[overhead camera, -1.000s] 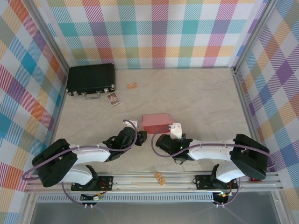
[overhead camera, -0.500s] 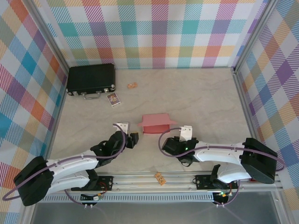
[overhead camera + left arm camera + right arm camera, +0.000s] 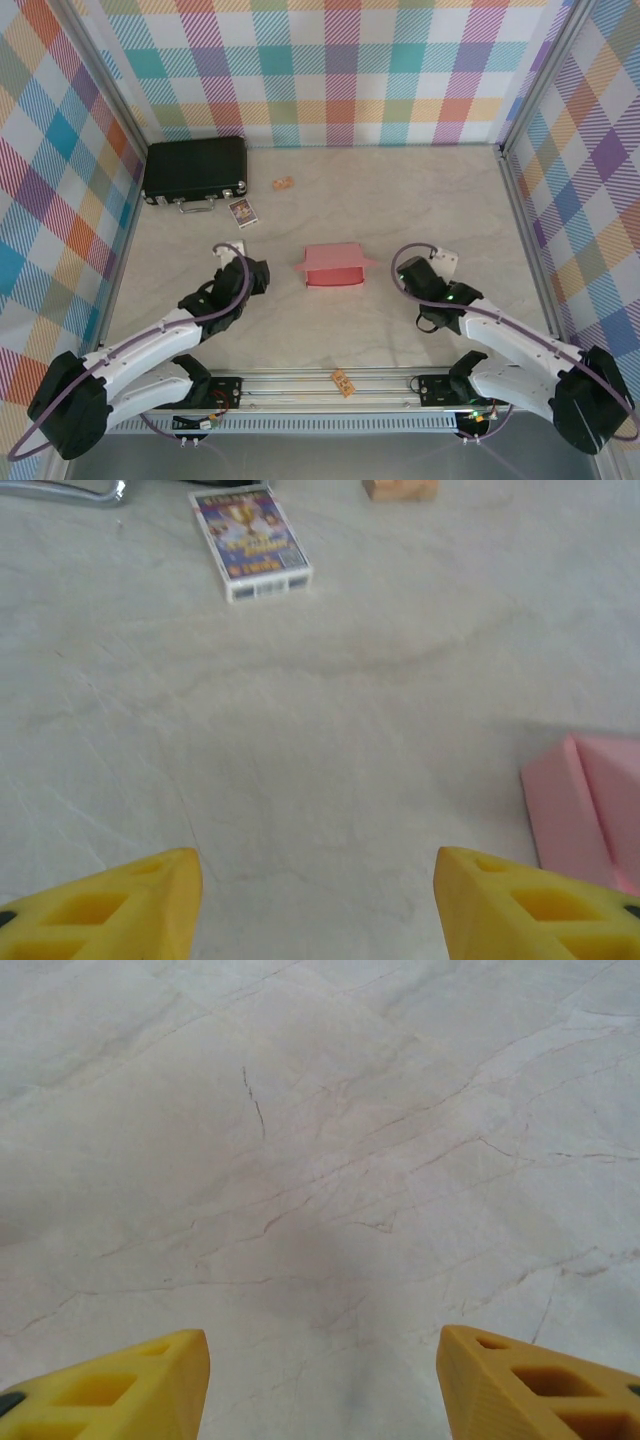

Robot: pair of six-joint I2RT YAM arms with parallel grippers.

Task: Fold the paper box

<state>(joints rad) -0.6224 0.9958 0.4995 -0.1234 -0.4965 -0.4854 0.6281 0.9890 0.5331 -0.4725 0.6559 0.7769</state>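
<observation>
Sitting on marbled table [image 3: 420, 200], plaid walls [image 3: 330, 70]: paper box [image 3: 335, 266]; left gripper [image 3: 315, 856], right gripper [image 3: 322, 1333] apart.

Black case [image 3: 194, 171], card pack [image 3: 251, 542] — wooden block [image 3: 285, 184]

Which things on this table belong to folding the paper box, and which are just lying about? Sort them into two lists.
Job in hand: paper box.
Lying about: black case, card pack, small wooden block.

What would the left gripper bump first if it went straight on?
Probably the bare table, since the left gripper seems tilted down. Farther along sits a card pack, slightly left; depth is unclear.
</observation>
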